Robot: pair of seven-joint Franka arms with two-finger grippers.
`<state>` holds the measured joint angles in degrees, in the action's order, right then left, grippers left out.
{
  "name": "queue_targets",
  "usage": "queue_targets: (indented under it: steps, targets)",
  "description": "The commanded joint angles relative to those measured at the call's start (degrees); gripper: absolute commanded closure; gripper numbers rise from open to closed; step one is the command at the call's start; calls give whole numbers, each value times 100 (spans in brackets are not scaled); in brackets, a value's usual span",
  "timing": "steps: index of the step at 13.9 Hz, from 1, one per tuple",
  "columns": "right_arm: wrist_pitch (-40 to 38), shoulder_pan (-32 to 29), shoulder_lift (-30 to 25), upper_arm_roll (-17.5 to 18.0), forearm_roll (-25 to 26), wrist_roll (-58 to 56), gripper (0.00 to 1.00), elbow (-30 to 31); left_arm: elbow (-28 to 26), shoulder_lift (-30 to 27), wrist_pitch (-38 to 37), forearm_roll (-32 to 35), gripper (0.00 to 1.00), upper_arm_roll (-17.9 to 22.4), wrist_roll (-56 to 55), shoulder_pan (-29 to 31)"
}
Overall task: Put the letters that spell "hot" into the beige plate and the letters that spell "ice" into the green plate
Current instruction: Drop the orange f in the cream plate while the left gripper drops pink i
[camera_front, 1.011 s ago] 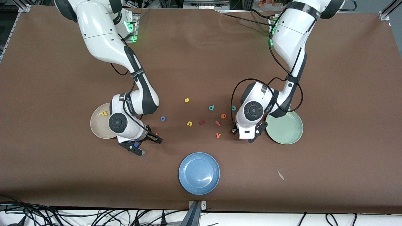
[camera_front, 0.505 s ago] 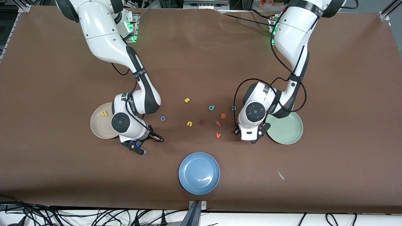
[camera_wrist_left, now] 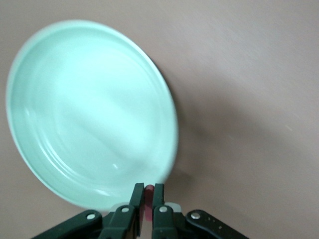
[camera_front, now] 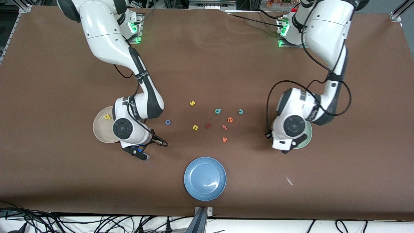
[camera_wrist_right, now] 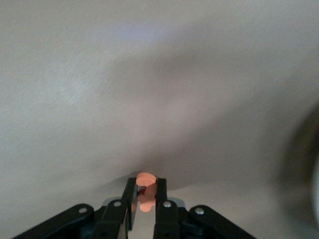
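Note:
My right gripper point(camera_wrist_right: 146, 193) is low over the bare table beside the beige plate point(camera_front: 98, 129), shut on the orange "t" point(camera_wrist_right: 146, 185). The yellow "h" point(camera_front: 107, 116) lies in that plate. My left gripper point(camera_wrist_left: 149, 191) hangs over the rim of the green plate point(camera_wrist_left: 75, 99), shut on the dark red "i" point(camera_wrist_left: 149, 188). In the front view the left hand covers most of the green plate point(camera_front: 309, 137). Loose on the table are the blue "o" point(camera_front: 168, 122), the orange "e" point(camera_front: 230, 119) and the teal "c" point(camera_front: 240, 111).
Other letters lie mid-table: yellow "s" point(camera_front: 192, 103), yellow "u" point(camera_front: 195, 127), teal "d" point(camera_front: 218, 111), a dark red letter point(camera_front: 207, 126), pinkish-red "t" point(camera_front: 224, 127), orange "v" point(camera_front: 224, 139). A blue plate point(camera_front: 205, 178) sits nearer the camera. A white scrap point(camera_front: 288, 180) lies beside it.
My right gripper has shut on the orange "t". The left arm has carried the "i" from beside the loose letters to over the green plate.

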<state>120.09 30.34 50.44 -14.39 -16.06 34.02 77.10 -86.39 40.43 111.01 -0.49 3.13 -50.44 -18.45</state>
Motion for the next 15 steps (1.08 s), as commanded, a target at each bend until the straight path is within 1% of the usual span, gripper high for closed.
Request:
queue_targets:
  steps: [1, 2, 3, 4, 5, 8, 9, 11, 12, 13, 14, 15]
  targets:
    - [-643, 16, -288, -274, 191, -614, 100, 59, -325, -45, -45, 111, 100, -58, 988, 332]
    - [-767, 33, -428, -388, 208, -755, 100, 207, -361, 35, -1, 111, 100, -58, 1149, 350]
    - [-803, 33, -717, -477, 200, -1165, 100, 531, -361, 44, -9, 111, 93, -58, 1159, 342]
    - [-777, 33, -1042, -608, 191, -1622, 100, 969, -361, 36, -27, 111, 46, -58, 1237, 350]
    - [-637, 33, -1358, -757, 182, -2000, 100, 1461, -343, 36, -36, 111, 0, -67, 1247, 394]
    - [345, 25, -2194, -1065, 156, -3012, 100, 2903, -299, 9, -62, 67, 0, -111, 1133, 342]
    - [627, 16, -2362, -1179, 138, -3319, 100, 3290, -291, -26, -71, -3, 0, -163, 1046, 237]
    - [1190, 7, -2416, -1242, 42, -3647, 99, 3767, -238, -96, -62, -48, 0, -469, 267, 0]
    - [1340, 7, -2381, -1242, -20, -3639, 56, 3829, -160, -96, -62, -30, 0, -663, 28, -97]
    - [1324, 16, -2372, -1207, -185, -3552, 1, 3813, -54, -88, -45, -4, 0, -856, 43, -159]
    - [1254, 42, -2381, -1163, -344, -3542, 0, 3725, 69, -53, -10, 5, 0, -1102, 52, -177]
    - [1132, 121, -2372, -1146, -458, -3255, 0, 3603, 165, -35, 8, 40, 0, -1356, 104, -246]
